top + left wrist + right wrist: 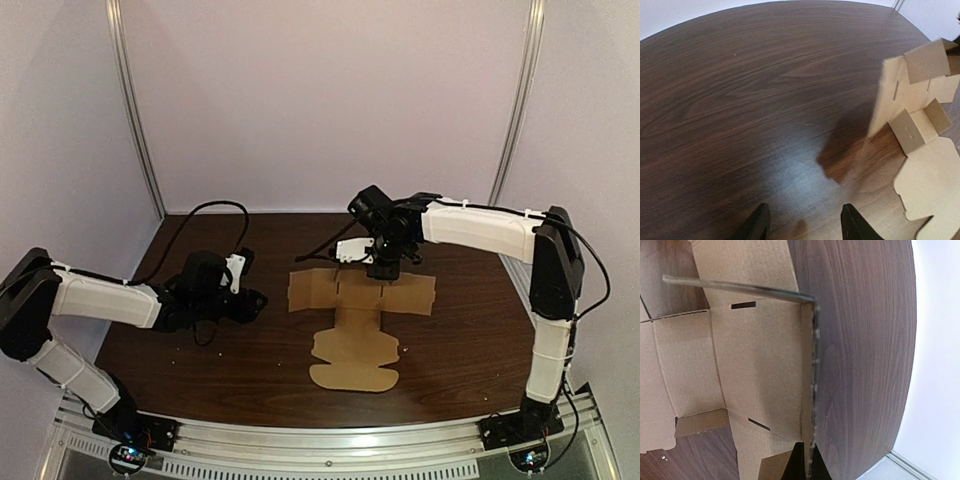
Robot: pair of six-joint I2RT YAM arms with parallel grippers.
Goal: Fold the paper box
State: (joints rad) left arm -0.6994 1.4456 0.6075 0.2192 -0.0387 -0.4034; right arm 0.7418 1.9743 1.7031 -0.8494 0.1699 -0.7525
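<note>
Left fingers (759,226) hang over the counter (740,100), jaws wide and empty. Right arm's (480,228) jaws pinch the box's (355,325) upright far flap (813,370); its near panel (352,368) lies flat.

Paper box (350,345) tan; table (470,340) dk brown, wood-grain; arms (480,228) white w/ black joints.

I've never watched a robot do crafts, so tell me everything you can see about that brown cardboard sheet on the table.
The cardboard box blank is a brown die-cut sheet lying mostly flat near the middle of the dark wooden table. It has side wings, cut slots, crease lines and a rounded flap toward the arms. Its far panel stands upright, pinched by the right gripper. Nothing else touches it.
</note>
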